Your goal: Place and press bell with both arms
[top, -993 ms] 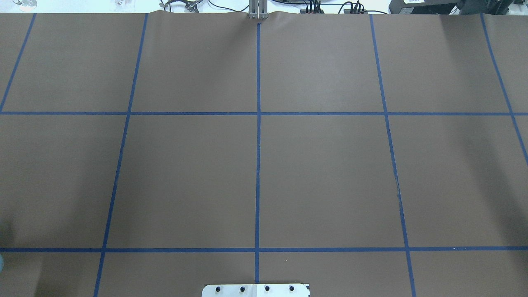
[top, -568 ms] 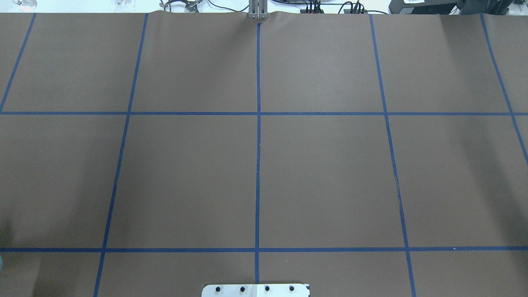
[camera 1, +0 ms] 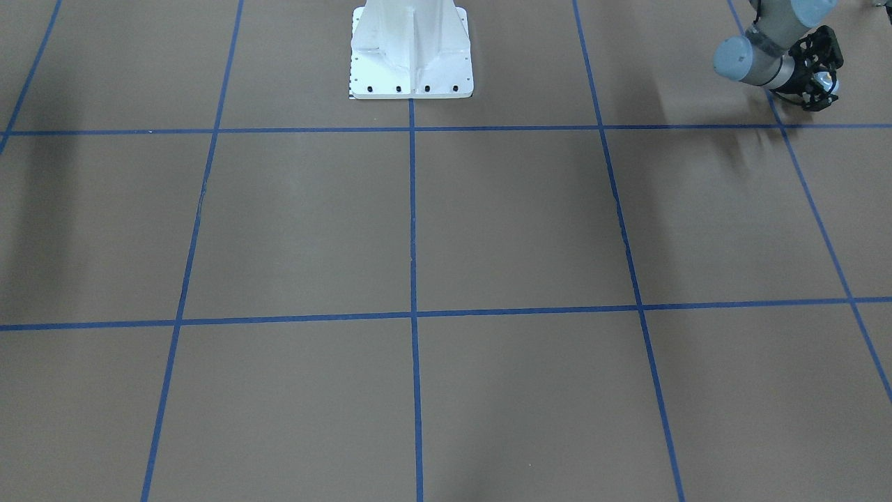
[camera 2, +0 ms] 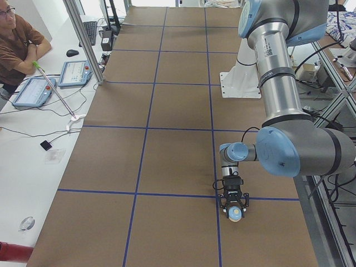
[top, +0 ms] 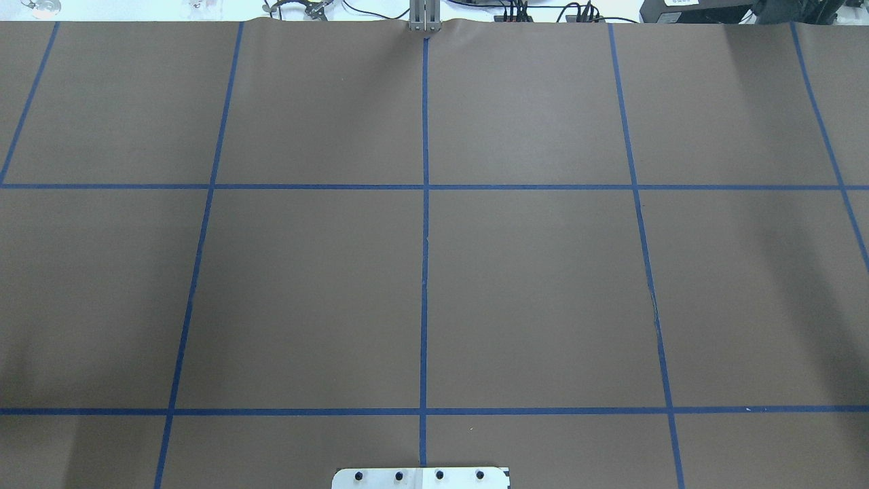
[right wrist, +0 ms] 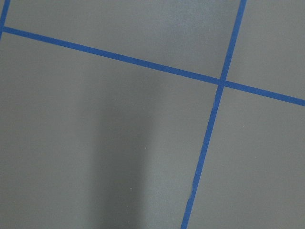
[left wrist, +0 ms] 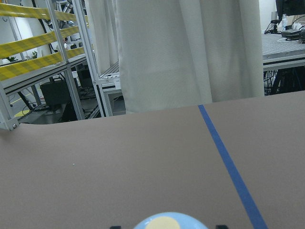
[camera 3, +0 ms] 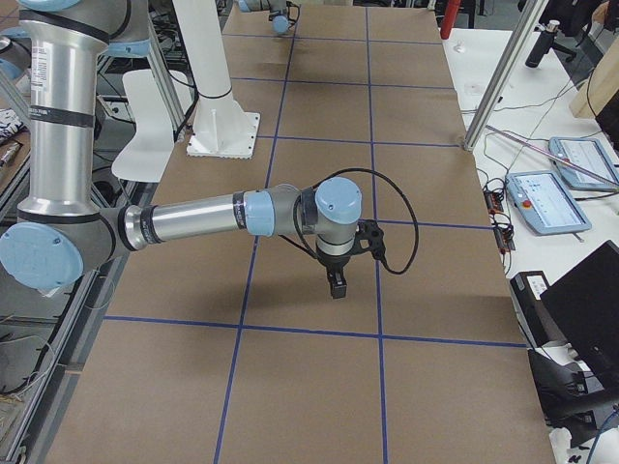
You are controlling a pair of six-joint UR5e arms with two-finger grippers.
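The bell, with a light blue dome and a cream button, sits at the bottom edge of the left wrist view between two black fingertips. My left gripper is shut on the bell low over the brown table, at its end on my left. The exterior left view shows the gripper and the bell by a blue tape line. My right gripper points down over the table in the exterior right view only; I cannot tell whether it is open or shut. The overhead view shows neither gripper.
The white pedestal stands at the robot's side of the table. Blue tape lines split the brown cover into squares. An operator sits at a side table with tablets. Cables lie along the far edge.
A small light blue shape at the lower left edge of the overhead view has slid out of the frame. Nothing else on the table has changed.
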